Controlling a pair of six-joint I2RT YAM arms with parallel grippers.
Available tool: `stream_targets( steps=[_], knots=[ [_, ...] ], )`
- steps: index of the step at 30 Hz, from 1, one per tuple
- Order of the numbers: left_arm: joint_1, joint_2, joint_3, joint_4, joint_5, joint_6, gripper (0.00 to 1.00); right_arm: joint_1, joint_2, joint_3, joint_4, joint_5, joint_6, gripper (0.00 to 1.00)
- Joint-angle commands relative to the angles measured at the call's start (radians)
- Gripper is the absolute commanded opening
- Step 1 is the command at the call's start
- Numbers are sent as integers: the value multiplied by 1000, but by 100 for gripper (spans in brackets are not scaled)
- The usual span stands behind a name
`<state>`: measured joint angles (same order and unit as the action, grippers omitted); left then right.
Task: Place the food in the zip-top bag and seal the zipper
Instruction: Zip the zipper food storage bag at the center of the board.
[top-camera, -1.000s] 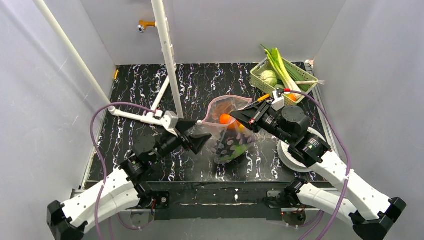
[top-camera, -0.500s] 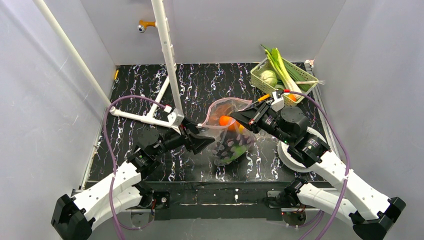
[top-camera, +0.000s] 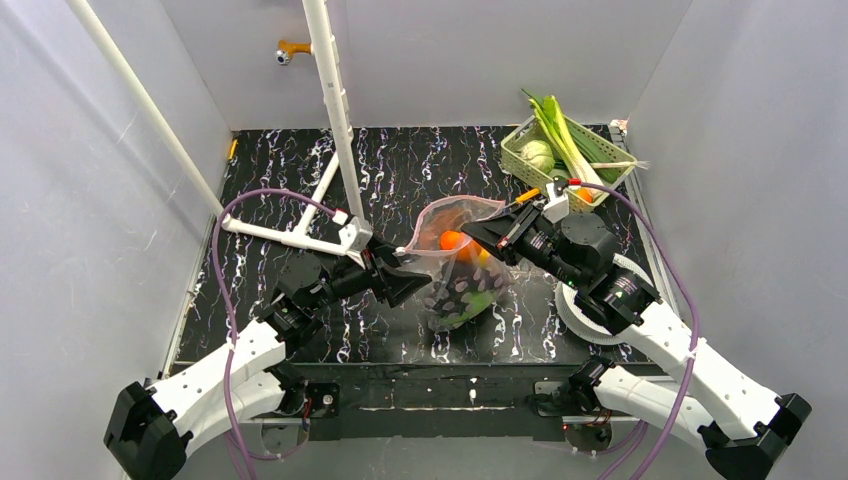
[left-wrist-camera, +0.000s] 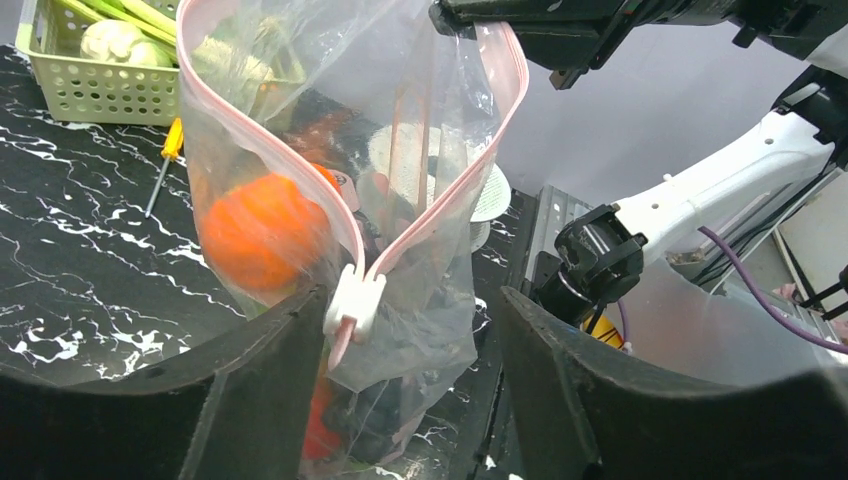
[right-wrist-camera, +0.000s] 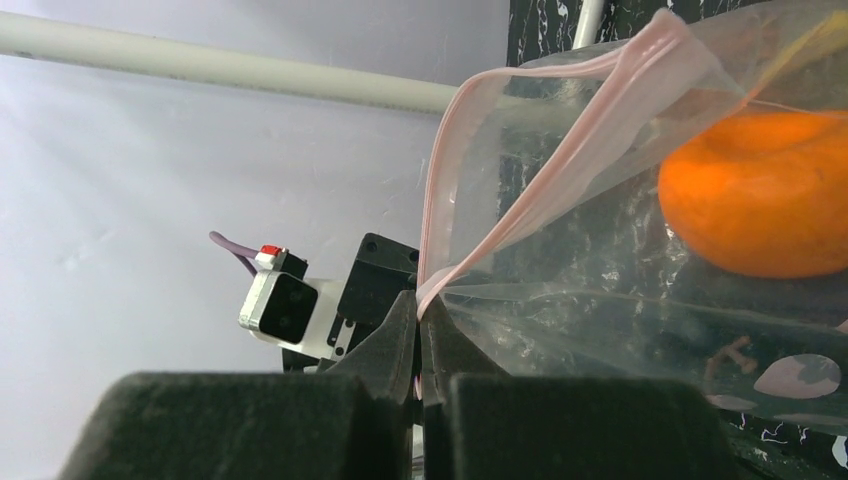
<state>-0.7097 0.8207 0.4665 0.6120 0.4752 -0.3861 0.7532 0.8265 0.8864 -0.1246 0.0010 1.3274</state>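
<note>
Left claw (left-wrist-camera: 410, 300), jaws apart, around the slider end of the zipper (left-wrist-camera: 440, 200)

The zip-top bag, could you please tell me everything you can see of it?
The zip-top bag is clear, crinkly plastic with dull pink dots, held upright with its mouth open. Its pink zipper carries a white slider at one end. An orange fruit shows inside. The right gripper pinches the rim; the left gripper flanks the slider, open.

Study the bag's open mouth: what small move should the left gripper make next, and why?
Probably close the left gripper on the white slider sitting between its open jaws. The right gripper pinches the zipper at its other end, the zip-top bag gapes, and the orange fruit is inside.
</note>
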Motion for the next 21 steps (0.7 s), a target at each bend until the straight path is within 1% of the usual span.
stream_targets(
  steps=[1,2,3,4,5,6,7,9,11,12,15,17,19,21],
  knots=[
    [5,-8,-12,30,-25,-10,59,3,-6,33,72,27,-10,1],
    [4,-5,-12,33,-26,-11,50,3,-3,34,72,25,-11,1],
    [4,-2,-3,26,-26,-5,37,3,2,35,73,21,-14,1],
    [5,-1,17,-2,-22,13,26,3,5,35,79,11,-26,4],
    [6,0,47,-53,-17,40,14,3,7,34,90,-5,-51,9],
    [7,0,77,-106,-13,69,6,3,8,35,100,-31,-116,17],
    [9,1,104,-154,-1,94,1,3,7,37,98,-51,-187,27],
    [22,-3,148,-227,47,134,0,3,4,52,46,-63,-370,49],
    [30,-7,190,-305,104,186,0,3,3,97,-99,-28,-560,65],
    [34,-7,214,-354,126,216,0,3,1,130,-179,-12,-658,70],
    [49,16,294,-503,196,310,0,3,-9,216,-402,40,-905,82],
    [58,50,350,-587,244,366,0,4,-19,262,-515,67,-1023,86],
    [63,87,402,-673,277,421,0,5,-32,291,-573,73,-1095,89],
    [66,128,460,-751,285,462,0,9,-36,327,-605,44,-1144,91]
  ],
)
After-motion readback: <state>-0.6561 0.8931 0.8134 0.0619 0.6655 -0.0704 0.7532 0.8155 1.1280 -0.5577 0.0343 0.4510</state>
